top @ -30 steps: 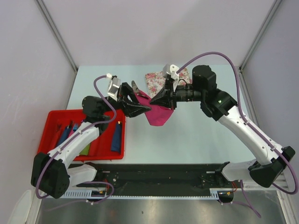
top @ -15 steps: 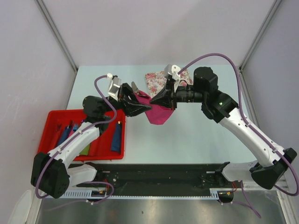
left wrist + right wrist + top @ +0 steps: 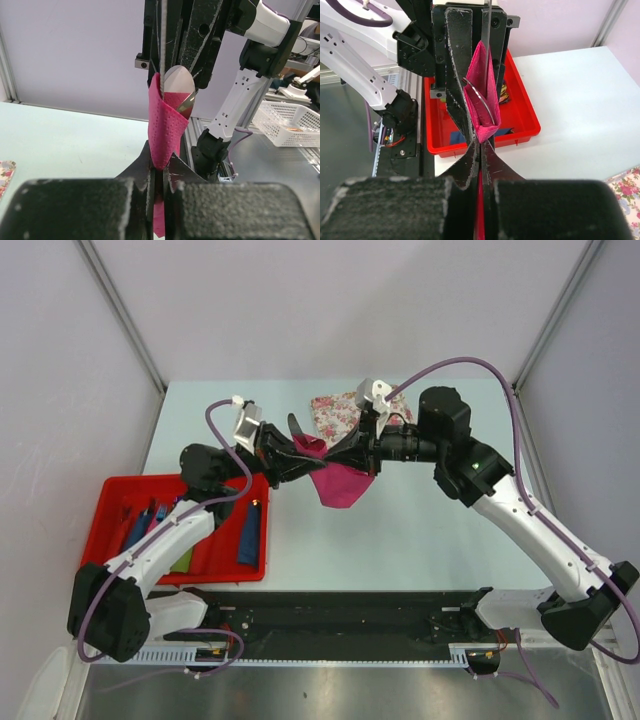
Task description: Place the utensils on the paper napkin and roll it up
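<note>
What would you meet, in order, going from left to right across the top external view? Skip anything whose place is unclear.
red tray → left gripper → paper napkin → right arm's base

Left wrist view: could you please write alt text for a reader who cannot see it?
A pink paper napkin, folded around a silvery spoon whose bowl peeks out, is pinched at the bottom of the picture by the left arm's fingers and at the top by the right arm's fingers. A pale table lies behind.
</note>
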Controlling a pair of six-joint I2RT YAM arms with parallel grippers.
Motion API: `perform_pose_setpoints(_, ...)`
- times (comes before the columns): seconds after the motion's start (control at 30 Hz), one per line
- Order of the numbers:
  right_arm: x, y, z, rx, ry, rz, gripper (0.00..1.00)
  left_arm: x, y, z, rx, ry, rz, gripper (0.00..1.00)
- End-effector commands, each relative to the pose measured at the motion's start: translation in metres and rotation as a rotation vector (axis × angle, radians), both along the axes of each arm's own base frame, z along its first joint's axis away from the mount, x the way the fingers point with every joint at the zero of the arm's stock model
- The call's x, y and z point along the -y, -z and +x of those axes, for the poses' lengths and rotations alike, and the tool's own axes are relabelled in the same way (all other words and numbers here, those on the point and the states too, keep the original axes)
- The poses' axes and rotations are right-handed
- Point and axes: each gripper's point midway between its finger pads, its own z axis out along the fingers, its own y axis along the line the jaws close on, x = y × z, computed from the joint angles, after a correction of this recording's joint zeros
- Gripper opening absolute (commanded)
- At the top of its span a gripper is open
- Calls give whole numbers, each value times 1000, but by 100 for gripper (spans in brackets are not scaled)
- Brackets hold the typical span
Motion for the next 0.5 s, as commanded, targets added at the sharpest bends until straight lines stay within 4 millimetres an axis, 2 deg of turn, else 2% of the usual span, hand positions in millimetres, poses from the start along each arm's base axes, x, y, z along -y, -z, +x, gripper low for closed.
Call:
perform_pose_setpoints(0.0, 4, -32, -10, 85, -18, 77, 5, 0, -11, -4, 16, 26, -9, 0)
perform_pose_setpoints(0.03, 5, -30, -10, 82, -17, 68, 27, 0, -11, -4, 12, 25, -8, 0)
perform_pose_setpoints(0.1, 6, -29, -7, 93, -7, 60, 53, -1, -12, -3, 12, 25, -3, 0)
perform_pose_setpoints(0.13, 8, -26, -6, 85, -1, 49, 73, -2, -12, -2, 13, 18, 0, 0)
perform_pose_setpoints(0.27, 23, -13, 11, 29, 35, -9, 89, -8, -14, 9, 18, -14, 10, 0)
perform_pose_setpoints(0.33, 28, 0, 5, -26, -5, -54, 96, -12, -10, 15, 20, -29, 23, 0)
perform_pose_setpoints(0.47, 42, 26, -3, -60, -35, -132, 97, -17, -14, 18, 22, -24, 32, 0)
